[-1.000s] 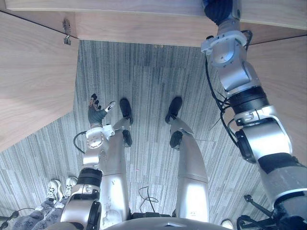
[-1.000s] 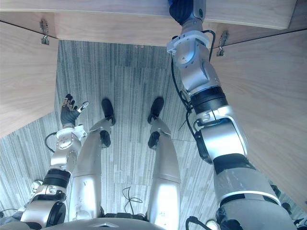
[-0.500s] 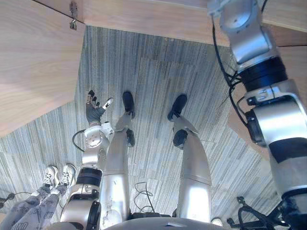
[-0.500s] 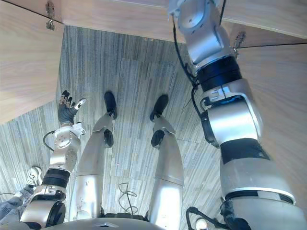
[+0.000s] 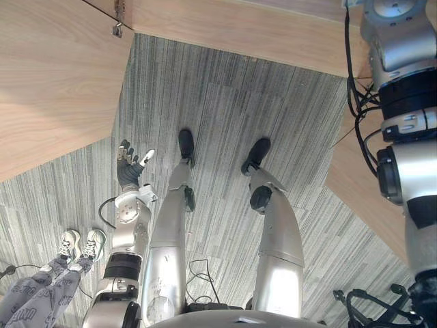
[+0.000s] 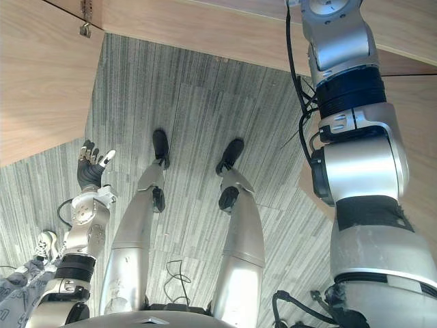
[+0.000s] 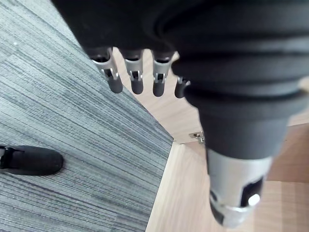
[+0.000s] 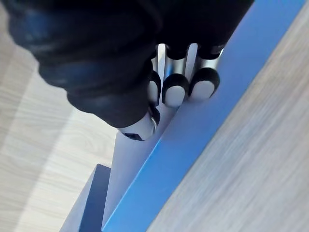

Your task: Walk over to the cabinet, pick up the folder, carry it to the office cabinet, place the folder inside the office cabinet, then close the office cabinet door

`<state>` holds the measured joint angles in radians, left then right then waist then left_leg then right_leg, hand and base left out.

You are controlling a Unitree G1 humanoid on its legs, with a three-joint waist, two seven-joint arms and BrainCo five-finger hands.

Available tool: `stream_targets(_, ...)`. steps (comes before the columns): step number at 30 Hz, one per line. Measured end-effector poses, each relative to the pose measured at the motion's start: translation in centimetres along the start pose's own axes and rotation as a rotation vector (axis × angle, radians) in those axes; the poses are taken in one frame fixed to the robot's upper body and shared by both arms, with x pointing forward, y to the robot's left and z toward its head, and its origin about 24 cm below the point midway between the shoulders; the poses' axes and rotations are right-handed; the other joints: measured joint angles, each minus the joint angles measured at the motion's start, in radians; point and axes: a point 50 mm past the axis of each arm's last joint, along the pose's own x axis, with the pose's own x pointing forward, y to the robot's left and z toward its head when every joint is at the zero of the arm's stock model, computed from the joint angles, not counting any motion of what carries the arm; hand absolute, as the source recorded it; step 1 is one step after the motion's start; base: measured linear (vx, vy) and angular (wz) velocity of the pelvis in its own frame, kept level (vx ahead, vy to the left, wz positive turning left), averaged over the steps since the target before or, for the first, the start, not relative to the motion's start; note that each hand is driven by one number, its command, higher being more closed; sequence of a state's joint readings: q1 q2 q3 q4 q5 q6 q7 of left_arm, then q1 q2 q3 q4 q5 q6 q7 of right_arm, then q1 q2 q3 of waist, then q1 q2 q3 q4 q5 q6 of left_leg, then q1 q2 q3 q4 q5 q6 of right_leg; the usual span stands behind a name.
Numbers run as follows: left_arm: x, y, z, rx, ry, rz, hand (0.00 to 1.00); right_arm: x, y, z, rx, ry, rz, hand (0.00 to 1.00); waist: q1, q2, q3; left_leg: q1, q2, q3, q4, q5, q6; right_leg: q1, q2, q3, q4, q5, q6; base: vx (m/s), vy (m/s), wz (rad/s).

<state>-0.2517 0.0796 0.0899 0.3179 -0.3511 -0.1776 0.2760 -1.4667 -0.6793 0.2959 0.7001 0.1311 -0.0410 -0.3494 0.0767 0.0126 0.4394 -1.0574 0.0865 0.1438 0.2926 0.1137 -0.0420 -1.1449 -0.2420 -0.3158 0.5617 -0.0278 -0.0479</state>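
Observation:
The blue folder (image 8: 217, 92) stands on edge against pale wood in the right wrist view, with a white inner face beside its blue cover. My right hand (image 8: 175, 89) is curled on it, dark fingertips pressed to its edge and the thumb close beneath them. In the eye views my right arm (image 5: 403, 102) reaches up past the top edge into the wooden cabinet (image 5: 239, 31). My left hand (image 5: 128, 171) hangs low by my left side, fingers (image 7: 136, 79) straight and holding nothing.
An open wooden cabinet door (image 5: 54, 89) with a metal hinge (image 5: 118, 27) stands at my left, another door panel (image 5: 362, 198) at my right. Grey striped carpet (image 5: 225, 102) lies between them. A person's legs and white shoes (image 5: 78, 242) are at the lower left.
The whole picture has shifted, so the camera moved. My right arm now sits further up and to the right in the picture. The person's legs show more at the lower left.

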Motion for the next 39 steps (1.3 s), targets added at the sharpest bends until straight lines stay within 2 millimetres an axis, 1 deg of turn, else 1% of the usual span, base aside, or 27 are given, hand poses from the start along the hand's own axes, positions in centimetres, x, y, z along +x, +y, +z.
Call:
stream_targets(2, 0.1, 0.2, 0.2, -0.008, -0.007, 0.012, 0.0, -0.8, 0.1, -0.5, 0.015, -0.005, 0.003, 1.0, 0.0, 0.0, 0.0, 0.005, 0.003, 0.003, 0.0, 0.002, 0.001, 0.009, 0.004, -0.003, -0.01, 0.003, 0.001, -0.02, -0.041, -0.03)
stream_targets(3, 0.2, 0.3, 0.4, -0.011, -0.013, 0.021, 0.0, -1.7, 0.4, -1.2, -0.007, -0.007, 0.016, 1.0, -0.001, 0.0, 0.0, 0.011, 0.005, 0.007, -0.001, 0.007, 0.008, 0.015, 0.005, -0.003, -0.015, 0.004, 0.002, -0.01, -0.04, -0.05)
stream_targets(6, 0.6, 0.0, 0.8, -0.016, -0.029, 0.017, 0.0, -3.2, 0.7, -1.9, -0.069, -0.031, 0.021, 1.0, -0.002, 0.0, 0.0, 0.015, 0.006, 0.012, -0.001, 0.007, 0.009, 0.022, 0.008, -0.003, -0.025, 0.006, 0.004, -0.01, -0.036, -0.05)
stream_targets(8, 0.9, -0.5, 1.2, -0.016, -0.043, 0.008, 0.0, -3.7, 0.7, -1.9, -0.11, -0.05, 0.005, 1.0, -0.004, 0.0, 0.0, 0.016, 0.008, 0.012, 0.001, 0.007, 0.009, 0.024, 0.01, -0.003, -0.026, 0.006, 0.005, -0.01, -0.035, -0.02)
stream_targets(10, 1.1, -0.8, 1.6, -0.002, -0.058, 0.006, 0.0, -4.2, 0.7, -1.3, -0.116, -0.092, -0.014, 1.0, -0.005, 0.0, 0.0, 0.02, 0.013, 0.012, 0.011, 0.003, 0.012, 0.032, 0.015, -0.001, -0.026, 0.006, 0.004, -0.02, -0.04, -0.06)
stream_targets(11, 1.1, -0.8, 1.5, 0.001, -0.058, 0.008, 0.0, -4.4, 0.8, -1.2, -0.115, -0.103, -0.014, 1.0, -0.005, 0.0, 0.0, 0.02, 0.017, 0.013, 0.021, -0.002, 0.014, 0.035, 0.018, -0.001, -0.026, 0.006, 0.004, -0.02, -0.045, -0.15)
stream_targets(13, 1.1, -0.8, 1.3, 0.011, -0.048, 0.012, 0.0, -5.5, 1.3, -1.1, -0.111, -0.128, -0.01, 1.0, -0.004, 0.0, 0.0, 0.023, 0.029, 0.013, 0.057, -0.024, 0.014, 0.05, 0.027, 0.0, -0.023, 0.005, 0.004, -0.02, -0.04, -0.18)
stream_targets(15, 0.9, -0.9, 1.0, 0.022, -0.036, 0.012, 0.0, -8.0, 2.3, -1.6, -0.084, -0.139, 0.012, 1.0, -0.005, 0.0, 0.0, 0.038, 0.047, 0.012, 0.111, -0.059, 0.016, 0.084, 0.04, 0.004, -0.018, 0.0, 0.005, -0.02, -0.039, -0.2)
stream_targets(16, 0.9, -1.0, 0.9, 0.02, -0.033, 0.011, 0.0, -8.8, 2.6, -1.8, -0.067, -0.134, 0.022, 1.0, -0.008, 0.0, 0.0, 0.045, 0.049, 0.013, 0.123, -0.068, 0.016, 0.095, 0.04, 0.005, -0.013, -0.004, 0.006, -0.02, -0.03, -0.14)
stream_targets(18, 0.7, -1.1, 0.6, 0.042, -0.022, 0.008, 0.0, -11.8, 4.0, -2.6, -0.031, -0.111, 0.063, 1.0, -0.02, 0.0, 0.0, 0.08, 0.056, 0.017, 0.157, -0.098, 0.015, 0.137, 0.042, 0.01, -0.004, -0.018, 0.013, -0.02, -0.024, -0.13)
stream_targets(19, 0.6, -1.1, 0.4, 0.049, -0.016, 0.007, 0.0, -12.6, 4.3, -2.9, -0.024, -0.099, 0.072, 1.0, -0.02, 0.0, 0.0, 0.092, 0.059, 0.02, 0.165, -0.108, 0.012, 0.152, 0.043, 0.012, -0.003, -0.022, 0.018, -0.02, -0.017, -0.17)
stream_targets(20, 0.5, -1.0, 0.1, 0.06, -0.006, 0.008, 0.0, -13.8, 4.7, -3.4, -0.007, -0.077, 0.087, 1.0, -0.022, 0.0, 0.0, 0.113, 0.064, 0.021, 0.178, -0.12, 0.013, 0.176, 0.048, 0.016, -0.003, -0.028, 0.023, -0.01, -0.013, -0.18)
stream_targets(22, 0.1, -1.1, -0.6, 0.089, 0.025, -0.001, 0.0, -17.5, 5.3, -3.9, 0.033, -0.044, 0.126, 1.0, -0.025, -0.001, 0.0, 0.192, 0.071, 0.027, 0.195, -0.158, 0.014, 0.26, 0.056, 0.023, -0.013, -0.041, 0.032, 0.02, -0.016, -0.17)
stream_targets(23, 0.0, -1.1, -0.8, 0.1, 0.034, -0.005, 0.0, -18.3, 5.4, -4.0, 0.047, -0.036, 0.135, 1.0, -0.027, -0.001, -0.001, 0.212, 0.071, 0.029, 0.195, -0.162, 0.013, 0.28, 0.057, 0.025, -0.016, -0.044, 0.034, 0.06, -0.014, -0.13)
stream_targets(24, -0.4, -0.9, -1.2, 0.115, 0.048, -0.013, 0.0, -19.8, 5.6, -3.9, 0.076, -0.021, 0.156, 1.0, -0.029, -0.002, -0.005, 0.254, 0.074, 0.033, 0.195, -0.167, 0.01, 0.322, 0.061, 0.026, -0.025, -0.046, 0.037, 0.06, -0.011, -0.11)
stream_targets(25, -0.5, -0.8, -1.5, 0.119, 0.058, -0.015, 0.0, -20.6, 5.7, -3.9, 0.093, -0.011, 0.165, 1.0, -0.031, -0.002, -0.009, 0.273, 0.077, 0.035, 0.195, -0.171, 0.013, 0.343, 0.064, 0.027, -0.032, -0.046, 0.038, 0.09, -0.016, -0.19)
stream_targets(27, -1.5, -0.1, -2.8, 0.15, 0.109, -0.014, 0.0, -23.7, 6.2, -4.3, 0.147, 0.058, 0.213, 1.0, -0.033, -0.007, -0.053, 0.333, 0.088, 0.046, 0.192, -0.193, 0.013, 0.408, 0.08, 0.032, -0.067, -0.044, 0.04, 0.12, -0.012, -0.24)
stream_targets(28, -2.2, 0.4, -3.5, 0.177, 0.138, -0.013, 0.0, -25.5, 6.6, -4.7, 0.172, 0.109, 0.251, 1.0, -0.039, -0.008, -0.077, 0.378, 0.097, 0.054, 0.192, -0.205, 0.014, 0.457, 0.094, 0.036, -0.096, -0.038, 0.045, 0.1, -0.002, -0.26)
stream_targets(29, -2.6, 0.7, -4.0, 0.189, 0.157, -0.015, 0.0, -26.4, 6.8, -5.0, 0.182, 0.141, 0.266, 1.0, -0.041, -0.011, -0.09, 0.401, 0.1, 0.06, 0.19, -0.21, 0.015, 0.481, 0.101, 0.04, -0.109, -0.034, 0.048, 0.13, 0.002, -0.34)
stream_targets(31, -4.2, 1.8, -6.2, 0.24, 0.25, -0.007, 0.0, -30.2, 7.2, -5.9, 0.217, 0.285, 0.315, 1.0, -0.046, -0.025, -0.148, 0.507, 0.107, 0.098, 0.149, -0.225, 0.015, 0.574, 0.121, 0.065, -0.175, -0.023, 0.06, 0.15, 0.003, -0.39)
stream_targets(32, -4.6, 2.0, -6.7, 0.251, 0.275, -0.008, 0.0, -31.0, 7.2, -6.0, 0.227, 0.314, 0.32, 1.0, -0.049, -0.026, -0.163, 0.53, 0.107, 0.105, 0.138, -0.227, 0.014, 0.596, 0.126, 0.071, -0.192, -0.017, 0.063, 0.14, 0.001, -0.38)
stream_targets(34, -6.0, 2.8, -8.4, 0.297, 0.357, -0.013, 0.0, -34.5, 7.2, -7.0, 0.238, 0.458, 0.352, 1.0, -0.057, -0.032, -0.209, 0.619, 0.109, 0.134, 0.092, -0.232, 0.011, 0.68, 0.147, 0.099, -0.272, 0.012, 0.072, 0.12, 0.007, -0.4)
stream_targets(35, -6.3, 3.1, -8.9, 0.31, 0.379, -0.015, 0.0, -35.3, 7.2, -7.5, 0.235, 0.495, 0.365, 1.0, -0.063, -0.033, -0.218, 0.641, 0.105, 0.139, 0.077, -0.232, 0.011, 0.699, 0.151, 0.106, -0.295, 0.021, 0.073, 0.09, 0.012, -0.4)
stream_targets(36, -6.9, 3.6, -9.8, 0.334, 0.427, -0.011, 0.0, -36.9, 7.4, -8.6, 0.218, 0.578, 0.392, 1.0, -0.073, -0.033, -0.232, 0.687, 0.098, 0.154, 0.047, -0.229, 0.007, 0.748, 0.16, 0.119, -0.349, 0.045, 0.079, 0.07, 0.007, -0.29)
stream_targets(37, -7.2, 3.9, -10.3, 0.35, 0.453, -0.011, 0.0, -37.8, 7.5, -9.3, 0.203, 0.625, 0.404, 1.0, -0.079, -0.032, -0.237, 0.711, 0.095, 0.16, 0.03, -0.228, 0.006, 0.775, 0.164, 0.125, -0.382, 0.061, 0.081, 0.07, 0.017, -0.31)
stream_targets(39, -7.9, 4.9, -11.4, 0.403, 0.518, -0.017, 0.0, -41.3, 7.3, -12.2, 0.137, 0.808, 0.453, 1.0, -0.1, -0.033, -0.257, 0.781, 0.079, 0.176, -0.022, -0.217, 0.005, 0.862, 0.176, 0.144, -0.493, 0.113, 0.091, 0.04, 0.021, -0.19)
